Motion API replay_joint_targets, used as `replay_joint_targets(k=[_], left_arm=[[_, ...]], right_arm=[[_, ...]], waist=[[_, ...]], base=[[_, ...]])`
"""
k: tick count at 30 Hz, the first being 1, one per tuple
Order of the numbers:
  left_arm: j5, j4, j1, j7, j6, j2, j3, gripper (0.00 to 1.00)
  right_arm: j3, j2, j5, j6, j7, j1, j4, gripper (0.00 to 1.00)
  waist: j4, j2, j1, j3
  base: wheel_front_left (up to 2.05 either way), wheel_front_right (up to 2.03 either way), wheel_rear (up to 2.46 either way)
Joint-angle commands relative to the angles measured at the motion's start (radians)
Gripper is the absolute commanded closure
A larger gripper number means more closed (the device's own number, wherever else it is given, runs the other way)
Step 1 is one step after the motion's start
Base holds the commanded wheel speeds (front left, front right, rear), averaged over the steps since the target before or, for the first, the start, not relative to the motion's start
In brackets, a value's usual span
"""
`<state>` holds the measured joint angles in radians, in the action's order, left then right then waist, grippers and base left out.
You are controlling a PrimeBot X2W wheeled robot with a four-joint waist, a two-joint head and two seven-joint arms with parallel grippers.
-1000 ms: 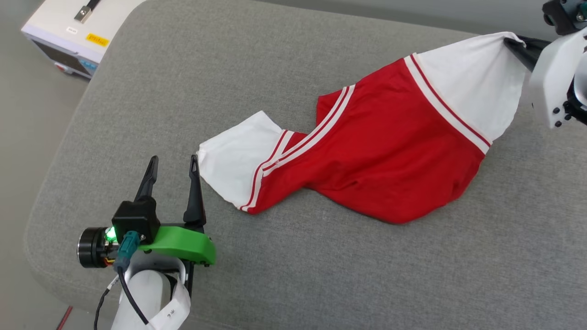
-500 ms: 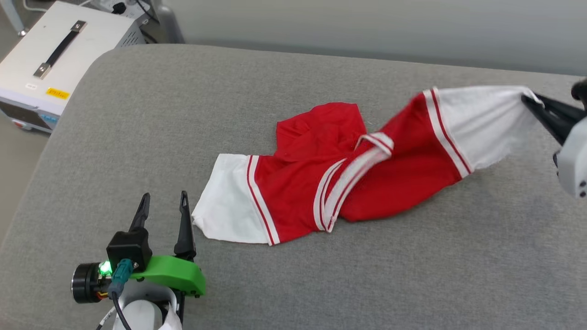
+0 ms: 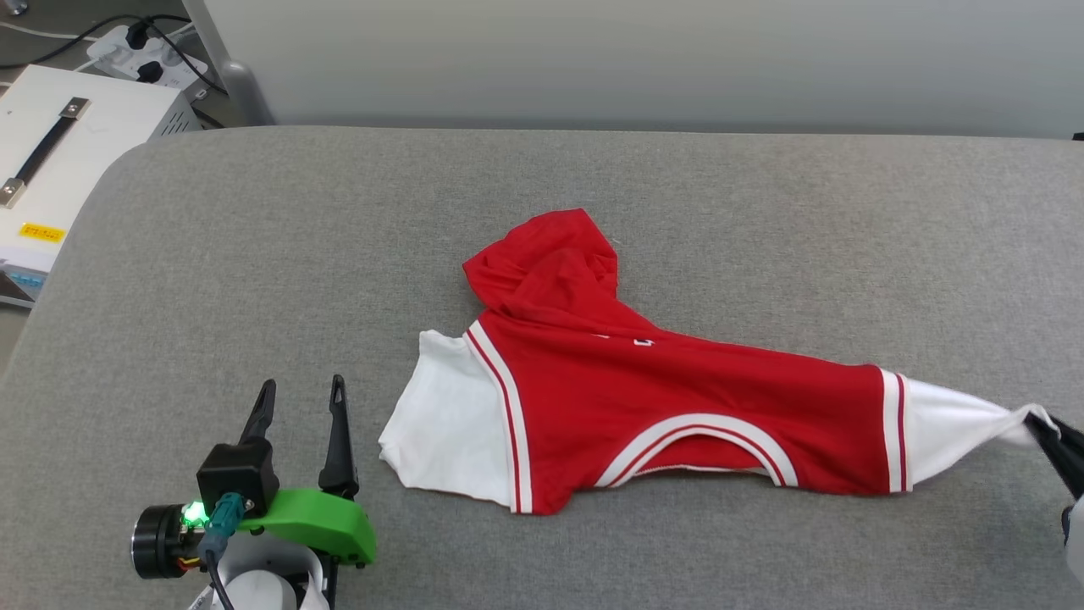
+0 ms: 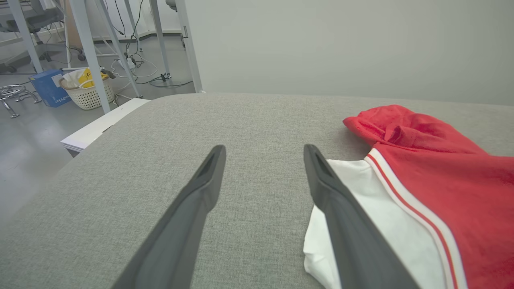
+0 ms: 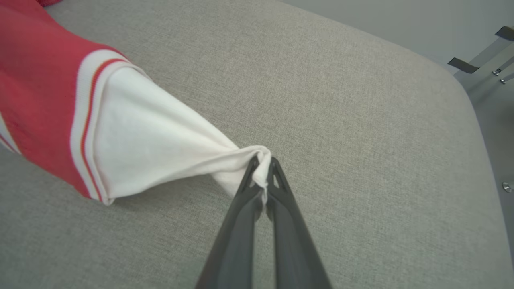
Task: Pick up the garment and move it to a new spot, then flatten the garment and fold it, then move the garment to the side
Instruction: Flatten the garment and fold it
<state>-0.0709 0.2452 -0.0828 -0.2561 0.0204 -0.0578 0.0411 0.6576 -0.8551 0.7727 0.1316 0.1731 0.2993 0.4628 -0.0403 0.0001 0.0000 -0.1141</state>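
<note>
The garment [image 3: 669, 407], a red T-shirt with white sleeves and striped trim, lies stretched across the grey cushion [image 3: 339, 237], collar toward me. My right gripper [image 3: 1040, 421] at the right edge is shut on the tip of the white right-hand sleeve [image 5: 160, 152], pulling it to a point; in the right wrist view my right gripper [image 5: 263, 162] pinches the bunched cloth. My left gripper [image 3: 301, 398] stands open just left of the other white sleeve [image 3: 445, 424]. In the left wrist view my left gripper [image 4: 263, 154] has nothing between its fingers, and the garment [image 4: 441, 180] lies beside the right finger.
A white box with a black handle [image 3: 59, 169] stands beyond the cushion's left edge, with a power strip and cables [image 3: 144, 51] behind it. A pale wall runs along the back. The left wrist view shows table legs and a white basket [image 4: 86, 90] on the floor.
My right gripper has pulled the sleeve down toward me and lowered it, so the shirt now lies spread out flatter. The head camera has tilted up. My left gripper has shifted slightly.
</note>
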Motion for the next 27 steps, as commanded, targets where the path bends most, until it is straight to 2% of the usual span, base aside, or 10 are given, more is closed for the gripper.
replay_joint_targets(k=[1, 6, 12, 13, 14, 21, 27], left_arm=[[0.012, 0.0, 0.014, -0.006, 0.003, 0.005, 0.005, 0.0], [0.017, 0.006, 0.013, -0.006, 0.005, 0.005, 0.012, 0.0], [0.018, 0.014, 0.011, -0.006, 0.008, 0.006, 0.015, 0.0], [0.018, 0.014, 0.012, -0.006, 0.007, 0.006, 0.015, 0.0], [0.018, 0.014, 0.013, -0.006, 0.007, 0.006, 0.016, 0.0], [0.021, 0.01, 0.013, -0.006, 0.005, 0.006, 0.017, 0.0], [0.028, -0.017, 0.011, -0.006, 0.005, 0.006, 0.009, 0.0]], right_arm=[[-0.027, 0.02, -0.002, -0.001, 0.014, -0.039, 0.014, 1.0], [-0.122, 0.078, -0.016, -0.001, 0.031, -0.171, 0.081, 1.0], [-0.195, 0.145, -0.025, -0.001, 0.036, -0.247, 0.132, 0.98], [-0.208, 0.151, -0.028, -0.001, 0.04, -0.25, 0.132, 0.62], [-0.224, 0.157, -0.032, -0.001, 0.046, -0.251, 0.13, 0.0], [-0.407, 0.137, -0.121, -0.001, 0.078, -0.244, 0.066, 0.0], [-0.59, 0.104, -0.224, -0.001, 0.066, -0.232, -0.097, 0.0]], waist=[[0.002, -0.0001, 0.0, -0.002], [0.007, -0.0001, 0.0, -0.004], [0.01, -0.0001, 0.0, 0.0], [0.012, -0.0001, 0.0, 0.001], [0.013, -0.0001, 0.0, 0.002], [0.016, -0.0001, 0.0, 0.005], [0.001, -0.0001, 0.0, 0.004]], base=[[0.0, 0.0, 0.0], [0.0, 0.0, 0.0], [0.0, 0.0, 0.0], [0.0, 0.0, 0.0], [0.0, 0.0, 0.0], [0.0, 0.0, 0.0], [0.0, 0.0, 0.0]])
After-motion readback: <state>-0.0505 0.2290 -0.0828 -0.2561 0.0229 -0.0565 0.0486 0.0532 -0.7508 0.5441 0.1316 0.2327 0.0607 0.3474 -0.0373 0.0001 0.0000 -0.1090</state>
